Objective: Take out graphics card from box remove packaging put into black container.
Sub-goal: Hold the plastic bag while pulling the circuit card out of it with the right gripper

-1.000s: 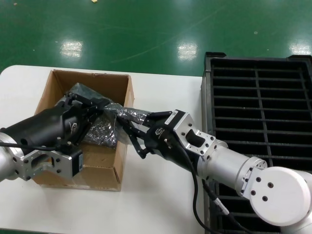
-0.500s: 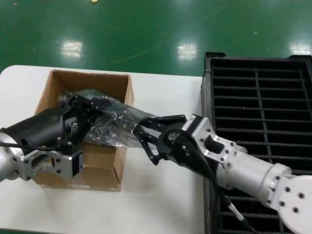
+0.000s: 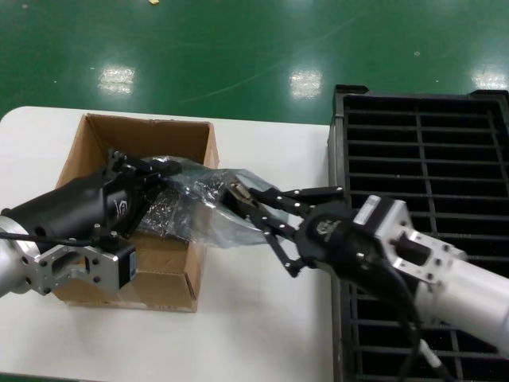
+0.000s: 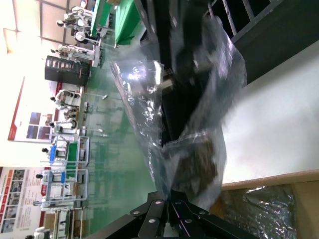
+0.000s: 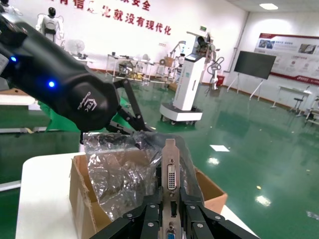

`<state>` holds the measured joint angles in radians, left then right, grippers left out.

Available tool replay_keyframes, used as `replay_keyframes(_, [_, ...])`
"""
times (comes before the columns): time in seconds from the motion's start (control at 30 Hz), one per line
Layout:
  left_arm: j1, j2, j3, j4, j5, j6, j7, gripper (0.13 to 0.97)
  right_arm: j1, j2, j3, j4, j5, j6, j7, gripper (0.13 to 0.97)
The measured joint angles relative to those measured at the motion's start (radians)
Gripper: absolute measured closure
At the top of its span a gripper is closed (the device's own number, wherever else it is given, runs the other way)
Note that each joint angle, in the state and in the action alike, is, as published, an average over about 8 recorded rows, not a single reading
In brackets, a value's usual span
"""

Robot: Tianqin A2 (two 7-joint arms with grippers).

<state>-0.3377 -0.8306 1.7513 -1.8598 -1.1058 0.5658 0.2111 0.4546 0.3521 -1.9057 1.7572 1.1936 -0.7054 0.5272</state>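
Observation:
My right gripper (image 3: 242,200) is shut on the silver bracket end of the graphics card (image 3: 236,193), just right of the cardboard box (image 3: 86,147). In the right wrist view the bracket (image 5: 171,172) with its white port stands between the closed fingers (image 5: 149,209). The dark board reaches back into the translucent packaging bag (image 3: 203,203), which is stretched over the box's right wall. My left gripper (image 3: 161,177) is shut on the bag's far end above the box. In the left wrist view it (image 4: 192,193) pinches the bag (image 4: 194,104). The black container (image 3: 421,159) is at the right.
Another crinkly silver bag (image 3: 163,216) lies inside the box, also seen in the left wrist view (image 4: 259,209). White table (image 3: 262,318) lies between the box and the container. The green floor is beyond the table's far edge.
My right gripper has drawn back to the right, toward the black container, with the card's bracket in it. The bag has stretched out over the box wall. My left gripper has held its place.

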Motion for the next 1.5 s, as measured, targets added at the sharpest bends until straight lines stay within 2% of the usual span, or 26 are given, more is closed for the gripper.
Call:
replay_keyframes(0.33, [0.000,0.000,0.000,0.000,0.000,0.000,0.000,0.957,-0.056,0.070,0.047,0.091,0.049,0.016,-0.002,0.909])
replay_keyframes(0.93, [0.000,0.000,0.000,0.000,0.000,0.000,0.000,0.957,-0.117,0.107,-0.005,0.173,0.068,0.042,-0.141,0.909])
replay_keyframes(1.3, [0.000,0.000,0.000,0.000,0.000,0.000,0.000,0.957,-0.170,0.168,0.051,0.282,0.104,0.067,-0.161,0.909])
replay_keyframes(1.5, [0.000,0.000,0.000,0.000,0.000,0.000,0.000,0.957,-0.184,0.218,0.097,0.299,0.193,0.082,-0.213,0.909])
